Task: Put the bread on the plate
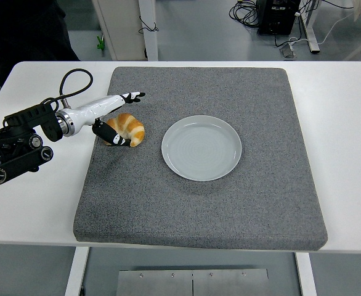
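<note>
A golden croissant (129, 127) lies on the grey mat (199, 203), left of a round pale plate (201, 148). My left hand (120, 121) comes in from the left and straddles the croissant: the fingers (133, 97) stretch out behind it and the thumb (114, 139) reaches along its near side. The hand is spread, not closed on the bread. The plate is empty. The right arm is out of view.
The mat covers most of the white table (347, 123). A black cable (69, 80) loops above my left forearm. A person in dark clothing (20, 31) stands at the top left, beyond the table.
</note>
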`<state>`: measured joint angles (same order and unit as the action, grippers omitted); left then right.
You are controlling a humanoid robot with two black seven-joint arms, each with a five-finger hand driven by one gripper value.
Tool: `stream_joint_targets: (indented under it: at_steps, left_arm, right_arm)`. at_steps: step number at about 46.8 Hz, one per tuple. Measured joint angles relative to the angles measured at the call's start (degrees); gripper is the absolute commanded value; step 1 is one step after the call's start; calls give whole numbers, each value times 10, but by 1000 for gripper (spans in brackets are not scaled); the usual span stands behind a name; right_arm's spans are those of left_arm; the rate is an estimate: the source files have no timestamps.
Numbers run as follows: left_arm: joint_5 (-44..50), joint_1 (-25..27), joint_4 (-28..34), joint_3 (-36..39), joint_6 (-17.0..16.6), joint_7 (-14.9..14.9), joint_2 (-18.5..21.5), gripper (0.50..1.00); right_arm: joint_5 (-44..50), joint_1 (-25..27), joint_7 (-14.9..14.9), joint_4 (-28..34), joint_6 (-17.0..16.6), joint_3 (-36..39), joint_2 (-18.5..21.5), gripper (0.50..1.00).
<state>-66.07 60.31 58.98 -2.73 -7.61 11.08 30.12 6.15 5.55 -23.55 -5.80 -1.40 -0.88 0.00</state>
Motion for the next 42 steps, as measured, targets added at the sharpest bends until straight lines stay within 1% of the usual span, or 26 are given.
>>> stream_joint_targets:
  at_steps: [16,23,30,36,40,42]
  left_arm:
    - [-14,0,0,14,-24,0,-1,942]
    - [-19,0,0,35,-45,1,-1,937]
    - [-20,2,-1,48,-59,1,-1,893]
    - [-19,2,-3,49,-60,10,-1,834]
    - [-18,2,-6,49,-60,16,-1,805]
    - [-18,2,-7,49,-60,16,-2,781]
  right_arm:
    - [0,0,0,0,0,0,0,1000]
    - [0,0,0,0,0,0,0,1000]
    - [0,0,0,0,0,0,0,1000]
    - [0,0,0,0,0,0,0,1000]
    - [0,0,0,0,0,0,0,1000]
    - [0,0,0,0,0,0,0,1000]
